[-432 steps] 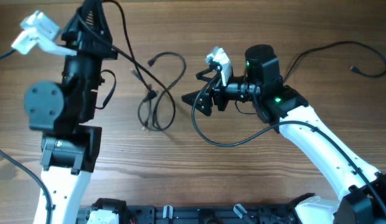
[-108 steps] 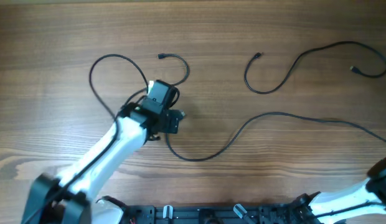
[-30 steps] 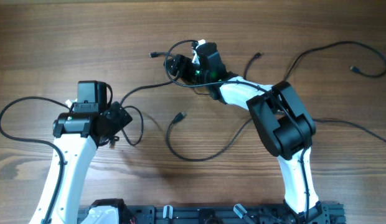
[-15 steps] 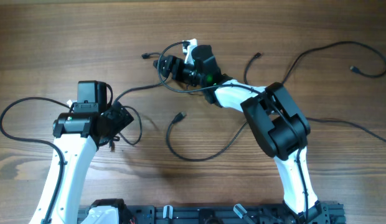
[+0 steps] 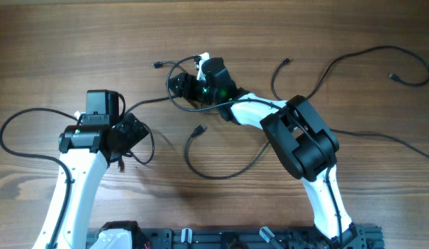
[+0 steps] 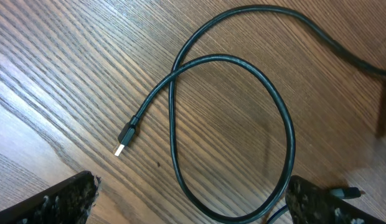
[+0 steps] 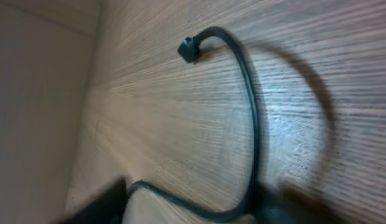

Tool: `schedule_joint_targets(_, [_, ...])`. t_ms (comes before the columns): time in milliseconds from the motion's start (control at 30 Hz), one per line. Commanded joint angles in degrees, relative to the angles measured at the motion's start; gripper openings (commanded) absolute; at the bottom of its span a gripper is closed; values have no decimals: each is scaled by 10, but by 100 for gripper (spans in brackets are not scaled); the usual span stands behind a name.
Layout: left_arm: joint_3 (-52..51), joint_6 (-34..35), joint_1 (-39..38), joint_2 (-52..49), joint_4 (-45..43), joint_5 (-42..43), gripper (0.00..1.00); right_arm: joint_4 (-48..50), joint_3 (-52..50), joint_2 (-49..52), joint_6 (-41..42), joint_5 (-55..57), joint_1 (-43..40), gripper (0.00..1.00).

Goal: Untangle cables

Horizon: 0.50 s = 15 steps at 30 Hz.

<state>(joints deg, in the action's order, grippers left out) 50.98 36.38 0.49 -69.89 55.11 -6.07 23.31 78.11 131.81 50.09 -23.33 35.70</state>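
Overhead and wrist views of the work surface. Several cables (image 5: 214,177) are lying on the wooden table (image 5: 76,41). One is trailing toward the left edge, one is curving across the centre, others are lying well apart at the far right, and one is curling at top centre.

The right gripper (image 5: 176,84) is hovering at that top-centre cable (image 7: 254,124). In the wrist view the cord is arcing down toward the blurred fingers. Whether they are pinching it or only flanking it cannot be told.

The left gripper (image 5: 133,133) is hanging above a cable that is crossing itself once to form a loop (image 6: 287,124). Its plug (image 6: 122,142) is lying free on the wood. The fingers (image 6: 62,199) are standing spread wide at the frame's lower corners and are grasping nothing.

Handling, as judged: each cord is looking light, limp and far thinner than a finger. It will likely sag, trail and slide over the smooth grain rather than hold its shape. A firm, nearly complete pinch would be needed.

The better hold is probably the cord just behind the plug body, where the thicker housing acts as a stop. A crossing, where two strands could be caught together, is a poorer place to grip.
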Motion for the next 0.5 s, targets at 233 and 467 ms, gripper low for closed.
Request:
schedule_joint_targets(233, [-1, 1, 4, -3, 8, 7, 100, 0, 2, 10, -8, 30, -20, 5])
schedule_joint_targets(467, [-1, 1, 4, -3, 16, 7, 100, 0, 2, -20, -33, 10, -90, 5])
